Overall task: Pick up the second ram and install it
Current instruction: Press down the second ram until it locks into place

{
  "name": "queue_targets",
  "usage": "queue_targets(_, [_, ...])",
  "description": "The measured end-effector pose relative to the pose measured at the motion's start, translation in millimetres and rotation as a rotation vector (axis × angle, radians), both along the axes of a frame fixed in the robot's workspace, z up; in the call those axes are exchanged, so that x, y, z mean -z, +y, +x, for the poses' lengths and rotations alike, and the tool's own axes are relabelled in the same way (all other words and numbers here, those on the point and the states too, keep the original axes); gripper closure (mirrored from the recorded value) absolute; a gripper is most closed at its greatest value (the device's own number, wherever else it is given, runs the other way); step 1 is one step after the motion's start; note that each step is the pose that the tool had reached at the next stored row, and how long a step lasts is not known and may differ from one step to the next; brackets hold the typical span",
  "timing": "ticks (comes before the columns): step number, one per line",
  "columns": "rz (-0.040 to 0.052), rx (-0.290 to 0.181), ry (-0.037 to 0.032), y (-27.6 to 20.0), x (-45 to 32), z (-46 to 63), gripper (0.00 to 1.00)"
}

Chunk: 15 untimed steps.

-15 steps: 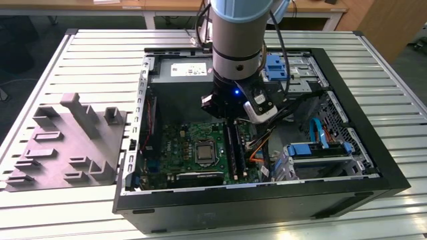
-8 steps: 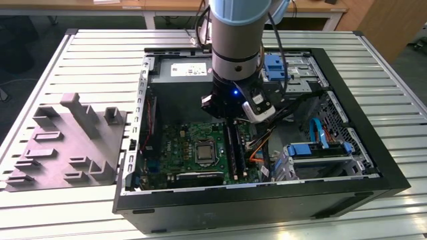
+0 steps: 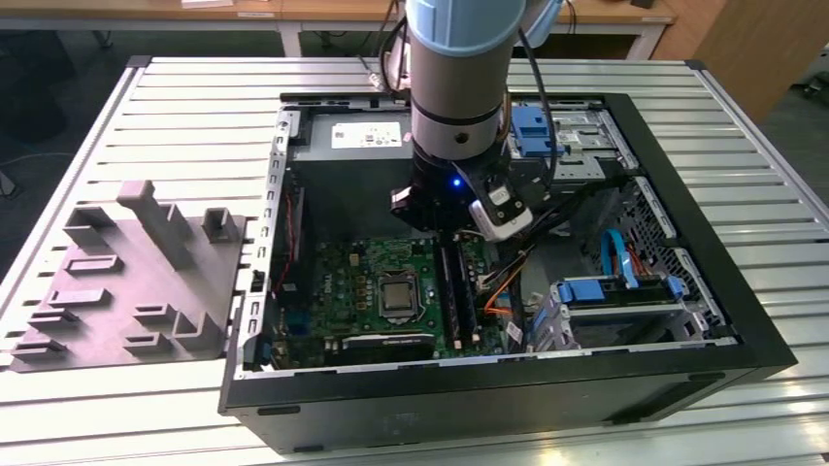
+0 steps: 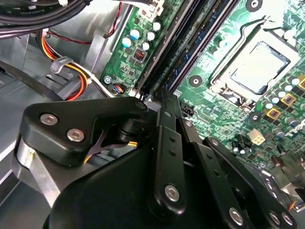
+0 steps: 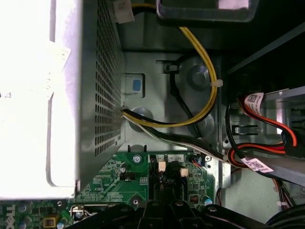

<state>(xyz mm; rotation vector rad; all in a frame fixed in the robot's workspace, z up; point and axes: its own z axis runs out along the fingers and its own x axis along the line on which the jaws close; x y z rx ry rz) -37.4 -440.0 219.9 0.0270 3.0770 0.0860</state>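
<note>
In the exterior view my gripper reaches down inside the open computer case, at the far end of the long black memory slots of the green motherboard. The second wrist view shows its black fingers drawn together, the gripper shut at the end of those slots. The second ram, a thin dark bluish-green stick, lies along one slot and runs away from the tips. Whether the tips touch it I cannot tell. In the first wrist view the slot ends with white clips sit just beyond the gripper.
The processor socket lies beside the slots. The grey power supply stands at the back of the case, and blue drive brackets are on the exterior view's right. Yellow, black and red cables hang close by. A grey foam tray rests outside the case.
</note>
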Motion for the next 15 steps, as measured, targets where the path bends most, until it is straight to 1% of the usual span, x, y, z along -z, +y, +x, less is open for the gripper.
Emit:
queue_targets(9, [0.0002,0.000,-0.0006,0.0,1.7,0.0,0.90])
queue_targets(12, [0.0038,0.000,-0.0016,-0.1,2.9,-0.2,0.90])
queue_targets(15, [0.0046,0.000,-0.0016,0.0,3.0,-0.1,0.90])
